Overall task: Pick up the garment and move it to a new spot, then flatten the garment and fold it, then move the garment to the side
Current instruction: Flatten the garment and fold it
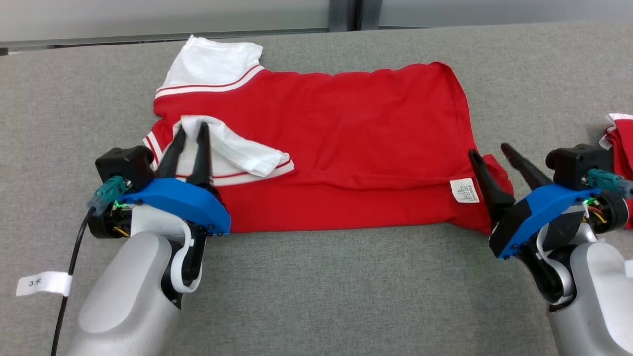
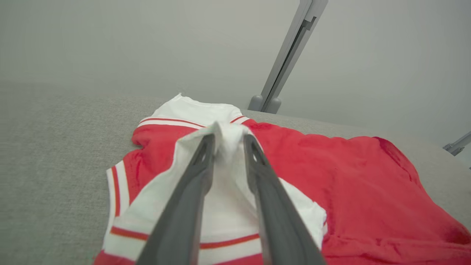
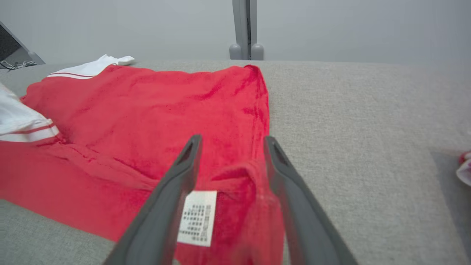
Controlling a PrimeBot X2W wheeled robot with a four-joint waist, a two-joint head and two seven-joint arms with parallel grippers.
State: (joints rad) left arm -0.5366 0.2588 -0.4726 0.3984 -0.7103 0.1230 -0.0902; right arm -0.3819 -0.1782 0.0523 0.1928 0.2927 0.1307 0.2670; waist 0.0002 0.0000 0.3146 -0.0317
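Treating shirt (image 1: 346, 133) as soft, light, limp; gripping best at hem (image 3: 237, 184), 3 o'clock. Reading left gripper (image 1: 192, 126) narrow, maybe pinching sleeve (image 1: 237, 148); right gripper (image 1: 488, 149) wide, empty.

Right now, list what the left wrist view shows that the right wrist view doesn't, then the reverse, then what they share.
Left wrist view, not the right: the left gripper, fingers slightly parted around a peak of the folded-over white sleeve. Right wrist view, not the left: the right gripper, open astride the hem corner, the white care label between its fingers, and a second red-and-white garment at the edge. Shared: the red T-shirt, its far white sleeve, the grey table and the grey post.
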